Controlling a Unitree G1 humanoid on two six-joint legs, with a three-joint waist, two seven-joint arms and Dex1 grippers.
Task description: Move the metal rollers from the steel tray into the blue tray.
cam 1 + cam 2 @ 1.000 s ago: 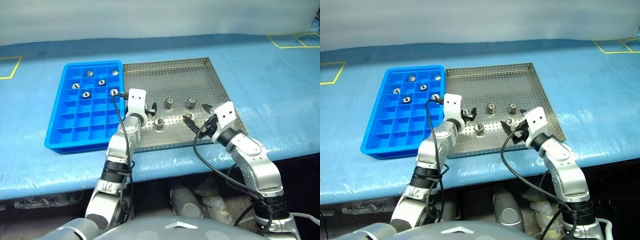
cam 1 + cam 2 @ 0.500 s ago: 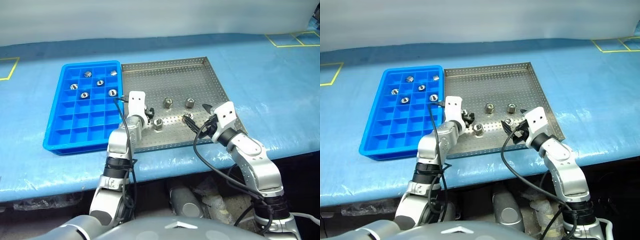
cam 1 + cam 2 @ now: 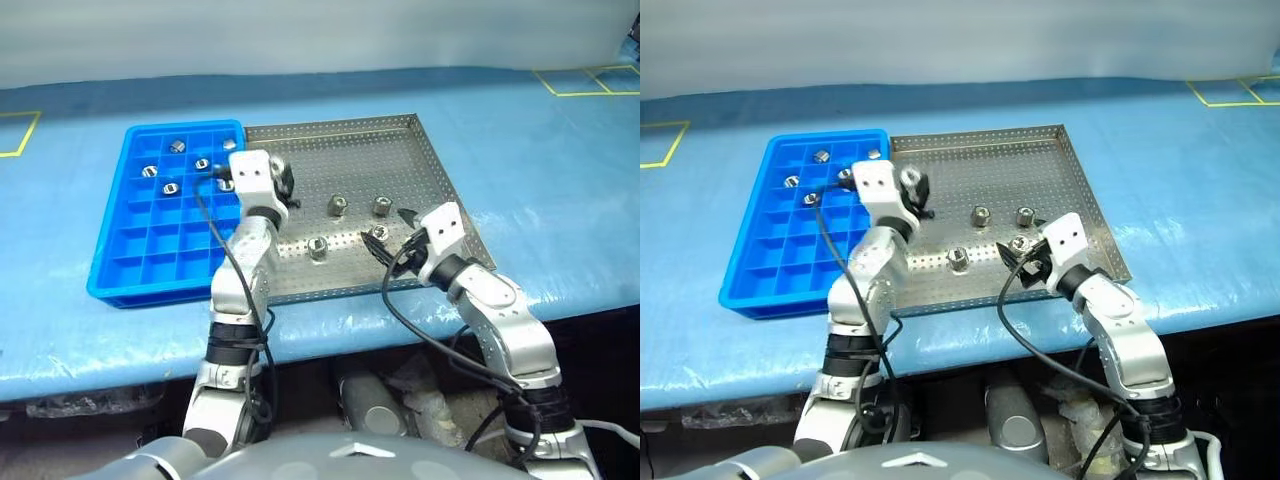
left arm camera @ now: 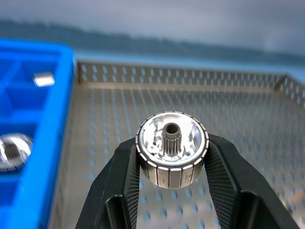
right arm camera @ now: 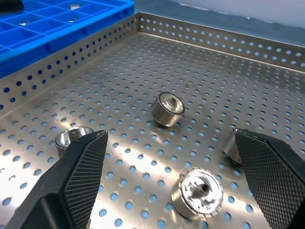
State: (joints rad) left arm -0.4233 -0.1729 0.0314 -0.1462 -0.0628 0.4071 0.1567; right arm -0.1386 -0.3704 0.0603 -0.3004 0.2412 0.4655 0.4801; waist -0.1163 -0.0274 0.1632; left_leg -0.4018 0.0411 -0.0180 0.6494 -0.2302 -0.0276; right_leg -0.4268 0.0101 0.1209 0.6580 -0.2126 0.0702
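Note:
My left gripper (image 3: 283, 184) hangs above the steel tray (image 3: 360, 150), near its edge with the blue tray (image 3: 150, 250). It is shut on one metal roller (image 4: 171, 148), a ribbed silver cylinder with a hollow centre. Several more rollers lie on the steel tray, among them one (image 3: 338, 205) in the middle and one (image 3: 318, 247) nearer the front. My right gripper (image 3: 390, 232) stands open low over the tray's front right, its fingers (image 5: 81, 176) on either side of another roller (image 5: 197, 192). Several rollers (image 3: 177, 146) sit in the blue tray's far compartments.
Both trays rest side by side on a table under a blue cover (image 3: 540, 170). Yellow tape outlines mark its far right (image 3: 585, 80) and far left (image 3: 20, 135). The table's front edge runs just below the trays.
My left gripper shut on a roller in the steel tray and lifted it up and a little to the left. The right arm has stayed where it was, still open.

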